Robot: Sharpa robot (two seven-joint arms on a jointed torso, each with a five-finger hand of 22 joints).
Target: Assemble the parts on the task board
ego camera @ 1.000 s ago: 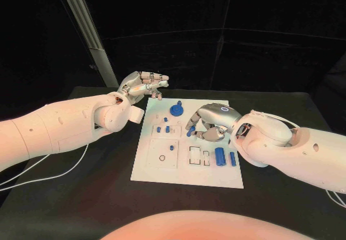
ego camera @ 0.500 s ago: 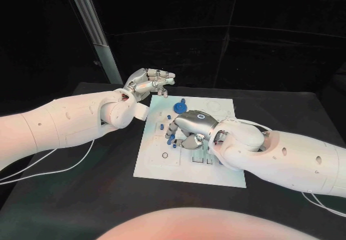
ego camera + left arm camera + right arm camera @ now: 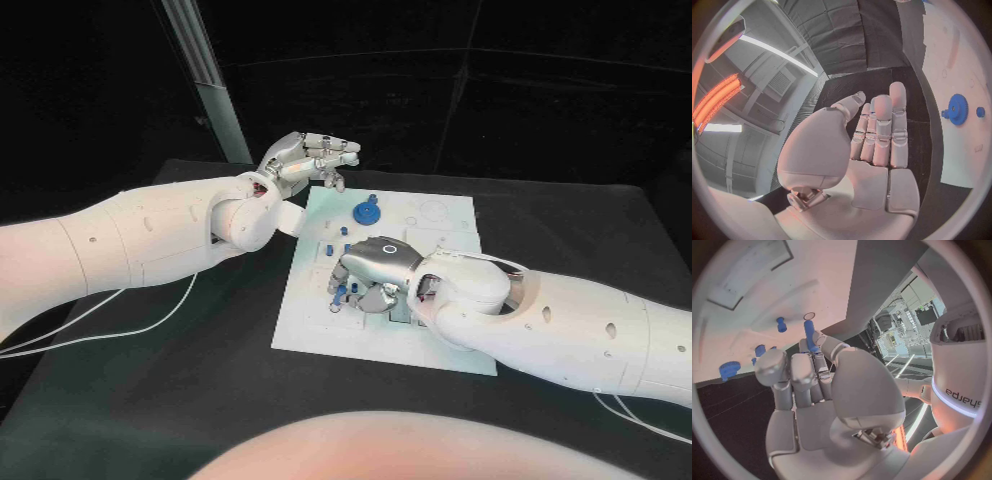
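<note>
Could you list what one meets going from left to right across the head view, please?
Left hand → blue gear near the task board's far edge → right hand, low over the board.

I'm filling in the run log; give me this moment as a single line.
left hand: empty, raised beside task board | right hand: over board, pinching blue peg | blue gear: on board

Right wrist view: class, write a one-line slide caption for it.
Right hand pinches a blue peg in its fingers above the white task board.
</note>
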